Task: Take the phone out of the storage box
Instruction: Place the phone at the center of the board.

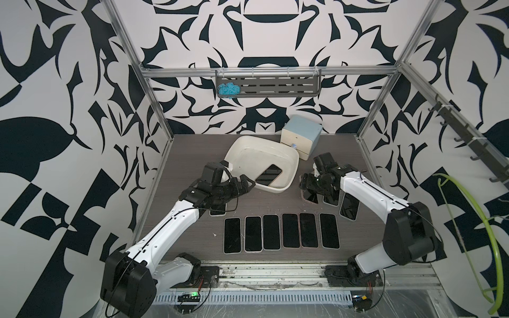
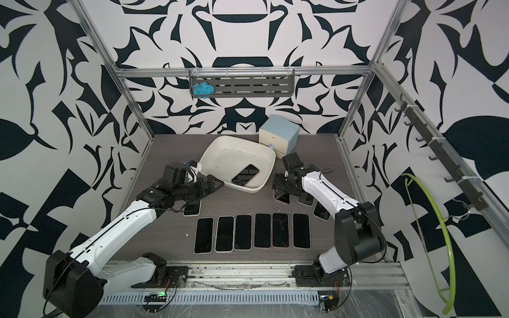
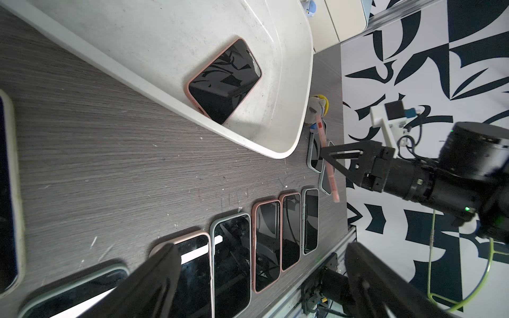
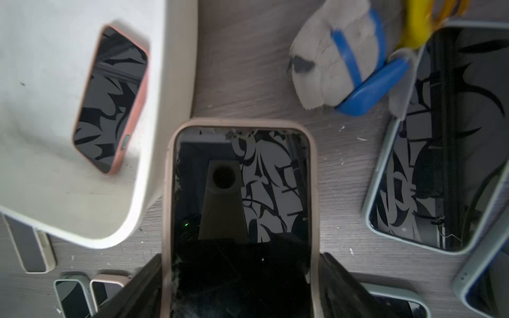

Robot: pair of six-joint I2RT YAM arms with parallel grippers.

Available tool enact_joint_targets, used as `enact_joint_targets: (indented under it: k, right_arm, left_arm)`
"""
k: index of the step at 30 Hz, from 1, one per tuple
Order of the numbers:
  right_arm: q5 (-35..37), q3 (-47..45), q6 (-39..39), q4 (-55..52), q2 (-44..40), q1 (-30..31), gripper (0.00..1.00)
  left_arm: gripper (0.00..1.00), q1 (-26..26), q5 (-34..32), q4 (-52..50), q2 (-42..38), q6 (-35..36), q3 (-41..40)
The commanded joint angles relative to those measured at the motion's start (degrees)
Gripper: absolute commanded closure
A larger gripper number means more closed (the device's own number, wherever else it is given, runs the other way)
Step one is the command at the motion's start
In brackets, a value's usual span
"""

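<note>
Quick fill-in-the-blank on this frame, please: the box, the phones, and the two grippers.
The storage box holds ___ phone. The neat row of phones in front of it counts ___. The right gripper is shut on a second phone; the left gripper stands ___.
Missing words: one; six; open.

Walls printed in bold black-and-white shapes are closing in three sides behind an aluminium frame. A grey slotted rack is hanging from the rear crossbar, holding a blue tangle. A hook rail is running along one side wall, a green hoop curving below. Even light is falling on the grey wood-grain desk.
</note>
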Motion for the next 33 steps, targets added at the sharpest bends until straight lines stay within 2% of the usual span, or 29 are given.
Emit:
enact_joint_targets:
  k: [1,9,11,13,14,19,24,28,33]
  right_arm:
    - [-0.2,0.6,1.4,5.2,1.2,0.2,0.59]
    - [6.7,2.8,0.1,4.5,7.4,0.2,0.56]
    - [8.1,3.7,-0.5,3.8,8.4,0.2,0.50]
    - [8.7,4.7,-1.2,2.6,9.2,0.2,0.36]
    - [8.4,5.0,-1.3,2.4,9.2,0.2,0.33]
    - [6.5,4.1,-1.0,3.5,6.6,0.2,0.20]
    - [5.6,3.9,-1.2,3.8,5.7,0.2,0.16]
    - [3.2,3.8,-1.3,4.2,5.6,0.2,0.13]
    - [2.9,5.3,-1.7,2.5,6.2,0.2,0.08]
  left_arm:
    - [0.00,0.1,-0.4,-2.1,-3.5,0.3,-1.2]
    - [0.00,0.2,-2.3,-5.4,-7.9,0.1,-2.3]
    - [0.00,0.1,-2.6,-6.5,-7.8,0.2,-1.7]
    - [0.00,0.1,-2.8,-8.4,-6.6,1.4,0.0]
    - [0.00,0.1,-3.3,-9.8,-5.7,2.3,1.2]
    - [0.00,0.1,-5.4,-15.4,3.2,8.7,11.4]
    - [0.00,-0.6,-4.9,-16.2,15.5,13.4,22.3]
    - [0.00,-2.3,-4.4,-21.0,26.9,18.3,32.5]
    - [0.00,-5.7,-8.5,-26.9,38.4,25.2,43.7]
